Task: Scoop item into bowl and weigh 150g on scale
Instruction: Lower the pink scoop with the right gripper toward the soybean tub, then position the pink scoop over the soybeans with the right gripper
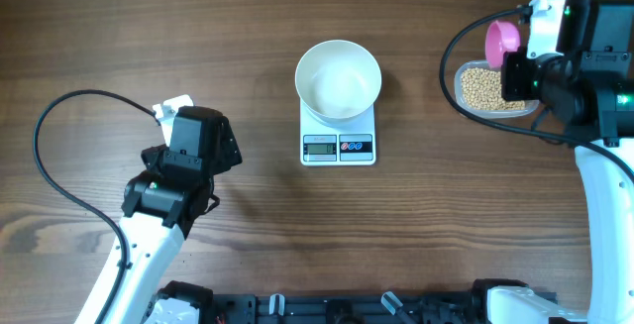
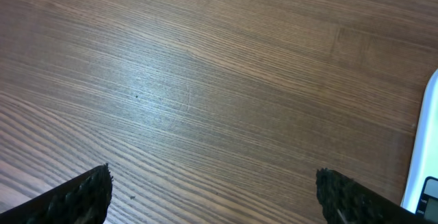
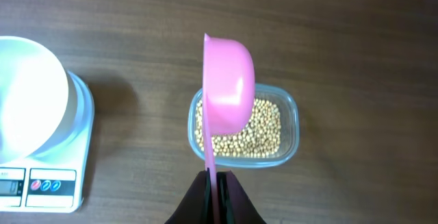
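Two robot arms share a wood-grain table (image 1: 149, 27), with the weighing station set at its middle so either could reach it. The left end effector (image 2: 213, 195) hangs low over bare wood with its fingers spread wide and holding nothing, parked well clear of the work. At centre sits the white scale (image 1: 338, 146), display facing the robot but too small to read. The white bowl (image 1: 338, 79) rests on its platform and looks empty, so the weighing appears barely begun. Off to the right stands a clear plastic tub (image 3: 291, 125). Above it the right end effector (image 3: 217, 183) is clamped tight on the handle of a pink scoop (image 3: 229, 87), whose cup is turned on edge, seemingly poised to dip. The beans (image 3: 260, 131) lie in the tub, well apart from the bowl.
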### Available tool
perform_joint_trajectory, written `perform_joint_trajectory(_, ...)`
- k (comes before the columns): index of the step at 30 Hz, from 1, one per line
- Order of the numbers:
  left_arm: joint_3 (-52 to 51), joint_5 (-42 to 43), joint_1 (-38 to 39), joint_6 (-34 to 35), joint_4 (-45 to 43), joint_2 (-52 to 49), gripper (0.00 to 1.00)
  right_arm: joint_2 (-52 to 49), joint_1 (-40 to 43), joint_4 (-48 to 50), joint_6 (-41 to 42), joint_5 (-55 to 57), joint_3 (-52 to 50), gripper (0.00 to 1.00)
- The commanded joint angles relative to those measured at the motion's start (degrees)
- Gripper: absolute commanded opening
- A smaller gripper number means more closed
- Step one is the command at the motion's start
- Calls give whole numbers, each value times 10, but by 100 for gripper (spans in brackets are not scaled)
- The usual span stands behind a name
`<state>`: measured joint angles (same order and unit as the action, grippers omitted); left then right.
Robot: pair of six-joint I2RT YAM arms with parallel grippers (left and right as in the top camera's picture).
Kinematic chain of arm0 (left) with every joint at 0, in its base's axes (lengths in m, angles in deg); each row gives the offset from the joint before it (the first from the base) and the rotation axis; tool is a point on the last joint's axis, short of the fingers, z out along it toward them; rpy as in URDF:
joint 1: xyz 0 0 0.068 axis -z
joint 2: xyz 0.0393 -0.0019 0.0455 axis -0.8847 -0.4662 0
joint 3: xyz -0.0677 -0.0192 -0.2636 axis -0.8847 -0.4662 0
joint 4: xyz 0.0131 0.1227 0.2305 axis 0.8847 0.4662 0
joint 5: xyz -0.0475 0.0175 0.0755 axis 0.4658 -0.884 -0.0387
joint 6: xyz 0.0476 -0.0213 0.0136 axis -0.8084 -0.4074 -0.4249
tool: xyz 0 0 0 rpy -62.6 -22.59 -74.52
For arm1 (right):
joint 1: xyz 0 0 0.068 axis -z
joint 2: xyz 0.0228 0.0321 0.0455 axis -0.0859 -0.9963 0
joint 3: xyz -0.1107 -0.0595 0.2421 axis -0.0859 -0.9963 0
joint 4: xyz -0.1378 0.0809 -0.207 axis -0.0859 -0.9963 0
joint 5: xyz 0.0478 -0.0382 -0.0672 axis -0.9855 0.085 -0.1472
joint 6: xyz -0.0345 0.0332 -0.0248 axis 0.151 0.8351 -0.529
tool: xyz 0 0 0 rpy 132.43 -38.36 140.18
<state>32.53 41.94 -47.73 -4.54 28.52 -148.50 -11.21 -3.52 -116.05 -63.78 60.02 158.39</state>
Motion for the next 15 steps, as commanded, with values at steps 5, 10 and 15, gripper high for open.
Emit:
perform_joint_trajectory(5, -3, -12, -4, -3, -9, -2, 100, -22, 2, -7, -52, 45, 3, 4)
perform_joint_trajectory(10, -3, 90, -4, -1, -32, -2, 100, -79, 2, -5, -73, 94, 3, 4)
perform_joint_trajectory(15, -3, 237, -4, -7, -35, -2, 100, -116, 4, 8, -83, 108, 3, 4)
